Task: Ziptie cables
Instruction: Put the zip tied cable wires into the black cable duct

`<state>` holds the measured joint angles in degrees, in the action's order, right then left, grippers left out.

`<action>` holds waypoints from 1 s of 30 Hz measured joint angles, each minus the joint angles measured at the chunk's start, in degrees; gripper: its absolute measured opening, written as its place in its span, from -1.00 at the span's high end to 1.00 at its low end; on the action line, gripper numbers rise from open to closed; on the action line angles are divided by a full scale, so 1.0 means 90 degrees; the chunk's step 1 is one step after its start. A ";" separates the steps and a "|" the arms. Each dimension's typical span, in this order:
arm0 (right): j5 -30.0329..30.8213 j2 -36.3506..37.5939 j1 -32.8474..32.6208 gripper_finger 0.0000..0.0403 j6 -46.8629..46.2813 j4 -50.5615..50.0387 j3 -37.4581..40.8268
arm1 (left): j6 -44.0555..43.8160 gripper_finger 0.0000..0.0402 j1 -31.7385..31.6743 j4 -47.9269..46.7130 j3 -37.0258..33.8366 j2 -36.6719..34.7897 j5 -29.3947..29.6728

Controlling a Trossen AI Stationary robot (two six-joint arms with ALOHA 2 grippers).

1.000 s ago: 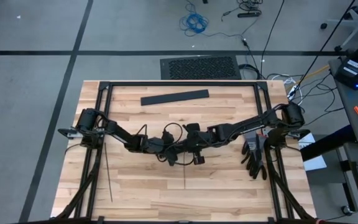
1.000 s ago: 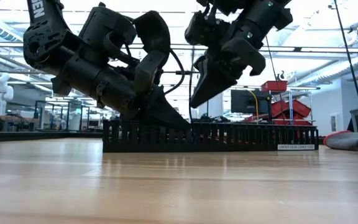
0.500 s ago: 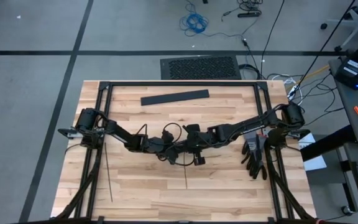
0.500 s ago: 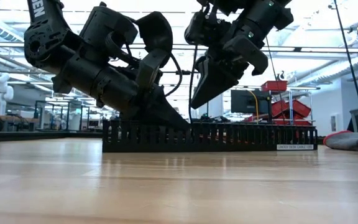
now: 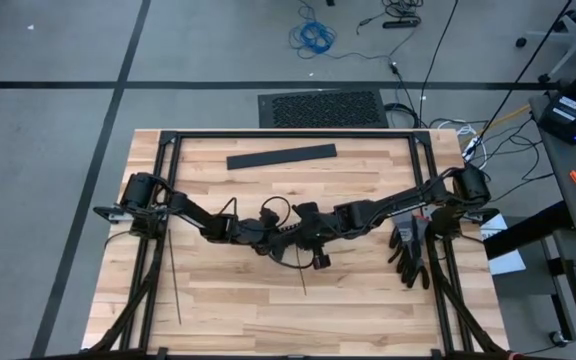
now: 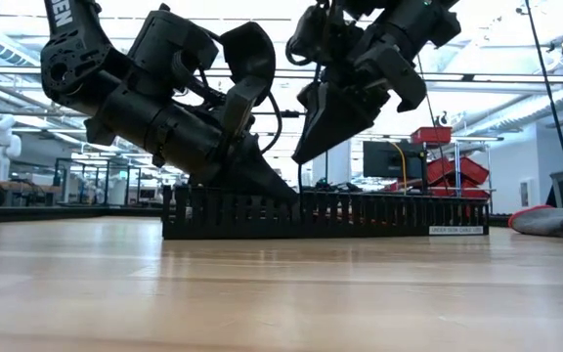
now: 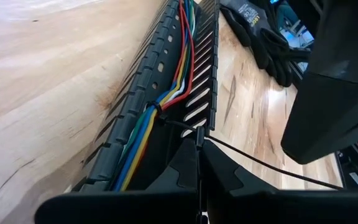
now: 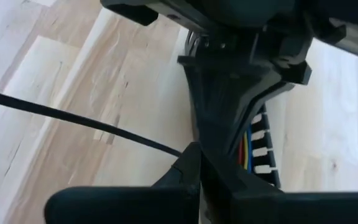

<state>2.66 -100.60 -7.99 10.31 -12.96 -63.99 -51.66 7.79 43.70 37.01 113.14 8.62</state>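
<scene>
Since a second ago, my right gripper (image 6: 301, 156) has edged toward the left gripper (image 7: 199, 134). Both are pressed together on one ziptie (image 7: 260, 165) looped around the cables (image 7: 160, 102), which lie lengthwise in the slotted duct (image 7: 129, 106). Bare surface (image 5: 268, 300) lies open around them.

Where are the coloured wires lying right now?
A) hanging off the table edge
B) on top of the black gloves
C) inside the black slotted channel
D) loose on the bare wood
C: in the left wrist view the coloured wires run along inside the black slotted channel, with a thin black tie looped around them.
</scene>
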 joint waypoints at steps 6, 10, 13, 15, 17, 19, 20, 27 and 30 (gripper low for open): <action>-0.0007 -0.0148 0.0000 1.00 0.0107 0.0143 0.0000 | -0.0046 0.98 0.0000 0.0000 0.0000 0.0000 -0.0002; -0.0006 -0.0274 0.0005 1.00 0.0122 0.0193 0.0000 | -0.0044 0.98 0.0000 0.0000 0.0000 0.0000 -0.0007; -0.0002 -0.0291 0.0031 1.00 0.0126 0.0209 0.0000 | -0.0034 0.98 0.0000 0.0000 0.0000 0.0000 -0.0012; -0.0001 -0.0305 0.0076 1.00 0.0145 0.0168 0.0000 | -0.0016 0.98 0.0000 0.0000 0.0000 0.0000 -0.0015; 0.0000 -0.0308 0.0124 1.00 0.0162 0.0169 0.0000 | 0.0010 0.98 0.0000 0.0000 0.0000 0.0000 -0.0019; 0.0000 -0.0308 0.0156 1.00 0.0170 0.0176 0.0000 | 0.0030 0.98 0.0002 0.0000 0.0000 0.0000 -0.0023; 0.0000 -0.0308 0.0177 1.00 0.0170 0.0173 0.0000 | 0.0044 0.98 0.0002 0.0000 0.0000 0.0000 -0.0027; -0.0238 -0.0504 0.0240 1.00 0.0166 0.0249 0.0000 | 0.0112 0.98 0.0005 -0.0005 0.0000 0.0000 -0.0053; -0.0304 -0.0612 0.0240 1.00 0.0116 0.0227 0.0000 | 0.0119 0.98 0.0005 -0.0007 0.0000 0.0000 -0.0053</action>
<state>-0.08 -106.11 -5.83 11.35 -10.91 -63.99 -50.59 7.84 43.64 37.01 113.14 8.15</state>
